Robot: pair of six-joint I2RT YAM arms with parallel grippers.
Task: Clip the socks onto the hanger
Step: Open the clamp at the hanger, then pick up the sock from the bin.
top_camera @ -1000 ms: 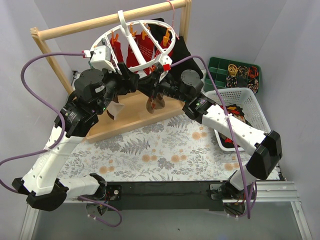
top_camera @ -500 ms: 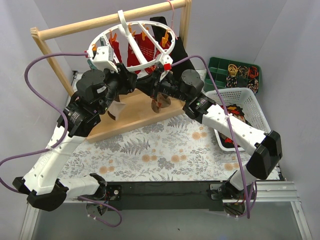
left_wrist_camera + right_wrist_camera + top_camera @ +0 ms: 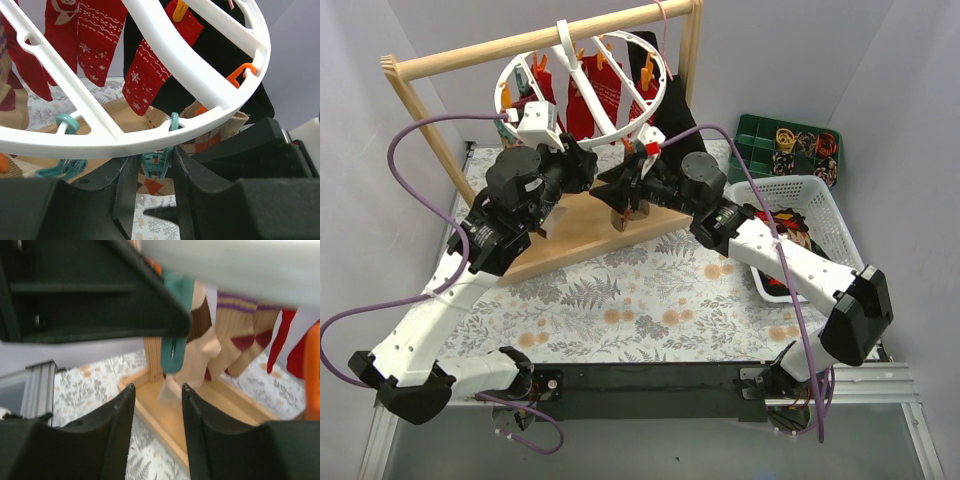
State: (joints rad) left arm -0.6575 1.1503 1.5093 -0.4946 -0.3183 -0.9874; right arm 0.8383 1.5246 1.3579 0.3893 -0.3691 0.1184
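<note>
— Socks first: where are they?
— Red Christmas-print socks (image 3: 95, 40) hang clipped on the far side of the hanger (image 3: 100, 145). That is the white ring hooked over the wooden rail (image 3: 470, 52) at the back of the desk (image 3: 650, 300). An argyle sock (image 3: 220, 134) in brown, orange and cream hangs just under the near rim. A black garment (image 3: 220, 75) hangs behind them all.
— And the left end effector (image 3: 153, 172)?
— It is up at the near rim, fingers drawn almost together, with a teal clip (image 3: 161, 159) pinched between them. The clip hangs from the ring, and a patch of argyle shows right below it.
— Is the right end effector (image 3: 157, 390) carrying anything?
— No. It sits just beside the left one, under the ring, with its fingers moderately apart. The wooden board (image 3: 165, 415) and the patterned cloth show through the gap. A cream and brown sock (image 3: 197, 347) hangs a little ahead of it. That view is too blurred to tell what holds the sock up.
— Anything else on the desk?
— A white basket (image 3: 790, 183) stands at the right side, well apart from the hanger.
</note>
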